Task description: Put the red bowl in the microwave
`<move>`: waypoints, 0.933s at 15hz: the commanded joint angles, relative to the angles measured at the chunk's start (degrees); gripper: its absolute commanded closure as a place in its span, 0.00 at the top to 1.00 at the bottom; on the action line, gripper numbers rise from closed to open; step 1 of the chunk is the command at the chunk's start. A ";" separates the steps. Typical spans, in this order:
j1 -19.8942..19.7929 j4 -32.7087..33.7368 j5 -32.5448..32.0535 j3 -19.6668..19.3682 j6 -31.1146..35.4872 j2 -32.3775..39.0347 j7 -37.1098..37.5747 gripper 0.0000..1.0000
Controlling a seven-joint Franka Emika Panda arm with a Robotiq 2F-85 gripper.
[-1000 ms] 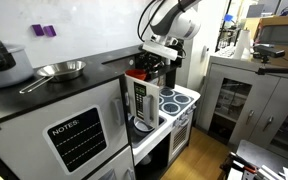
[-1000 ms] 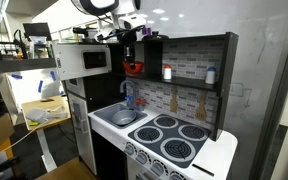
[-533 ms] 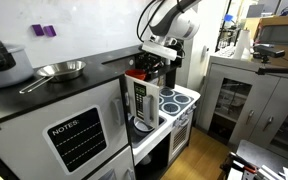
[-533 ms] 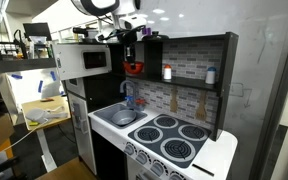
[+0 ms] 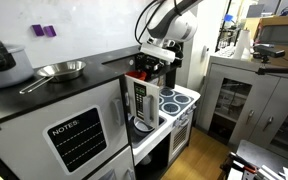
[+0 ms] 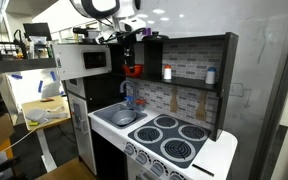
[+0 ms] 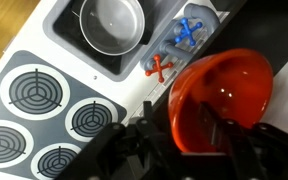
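Note:
The red bowl point(image 7: 229, 85) is being released by my gripper point(image 7: 184, 132), one finger inside and one outside. In both exterior views the bowl point(image 6: 133, 70) point(image 5: 136, 75) rests on the shelf above the toy kitchen's sink, inside the microwave. The microwave point(image 6: 88, 60) has a white door with a grey window, and the door point(image 5: 141, 100) looks swung open.
Below the bowl a steel pot point(image 7: 112, 25) sits in the sink, with small blue and red tap handles point(image 7: 179, 38) beside it. Several stove burners point(image 7: 39, 95) lie in front. A steel pan point(image 5: 60, 70) rests on the dark counter above the cabinet marked NOTES point(image 5: 76, 135).
The arm has shifted only slightly. The bowl is being released at nearly the same spot inside the microwave.

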 commanded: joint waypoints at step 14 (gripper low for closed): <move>3.33 -17.54 16.30 3.96 35.64 -5.65 -0.39 1.00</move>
